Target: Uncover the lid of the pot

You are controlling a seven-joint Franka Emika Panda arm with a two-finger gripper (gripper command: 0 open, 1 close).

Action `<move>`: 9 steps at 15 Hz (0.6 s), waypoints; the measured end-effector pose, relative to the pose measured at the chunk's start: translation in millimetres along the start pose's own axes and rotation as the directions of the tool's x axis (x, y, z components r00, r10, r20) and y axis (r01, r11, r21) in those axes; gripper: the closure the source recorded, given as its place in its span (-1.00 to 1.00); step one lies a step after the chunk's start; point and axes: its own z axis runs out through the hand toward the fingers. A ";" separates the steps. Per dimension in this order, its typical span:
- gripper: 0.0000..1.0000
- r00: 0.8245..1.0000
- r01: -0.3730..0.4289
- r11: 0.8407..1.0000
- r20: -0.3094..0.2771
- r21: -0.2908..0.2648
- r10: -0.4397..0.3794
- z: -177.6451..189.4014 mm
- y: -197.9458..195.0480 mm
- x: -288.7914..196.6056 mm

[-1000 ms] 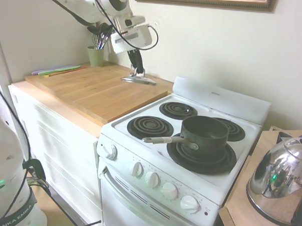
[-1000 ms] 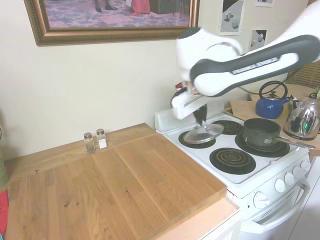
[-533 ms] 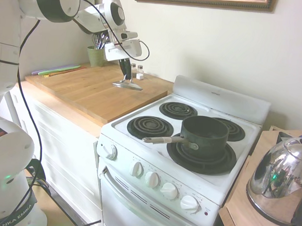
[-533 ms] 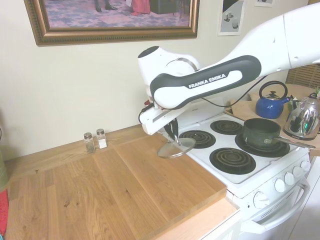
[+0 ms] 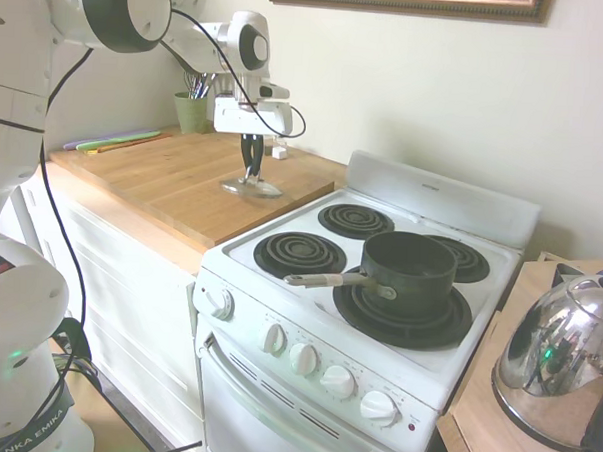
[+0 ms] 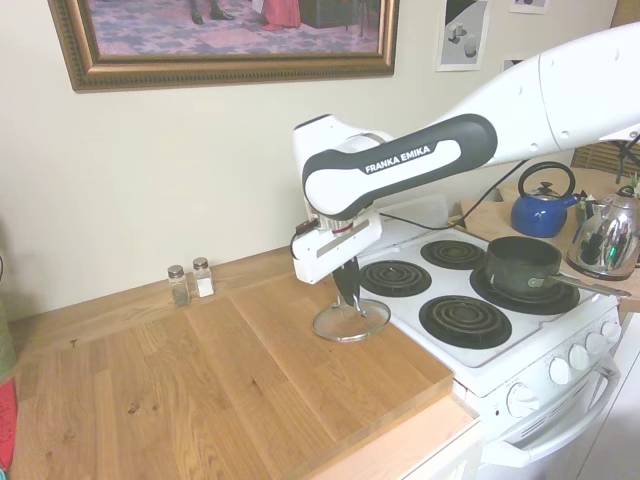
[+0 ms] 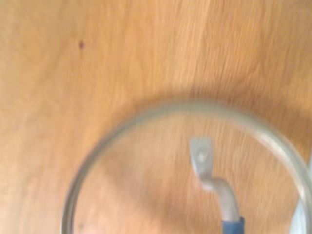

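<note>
The tool (image 6: 349, 292) is gripping the lid (image 6: 351, 320) by its handle, low over the wooden surface (image 6: 200, 390); the pot (image 6: 522, 264) is sitting uncovered on the stove (image 6: 540, 340).

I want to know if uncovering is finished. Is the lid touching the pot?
Apart. The first exterior view shows the lid over the wooden counter, the pot open on the stove.

Lid (image 6: 351, 321) seemingly on counter (image 6: 200, 380) — pot (image 6: 522, 264) on stove (image 6: 470, 345).

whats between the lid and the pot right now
In the second exterior view, the lid, held by the tool over the wooden counter, is separated from the pot by two bare stove coils.
</note>
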 end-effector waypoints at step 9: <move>-1.00 0.998 0.040 0.999 0.042 -0.005 -0.040 17.1 9.8 23.9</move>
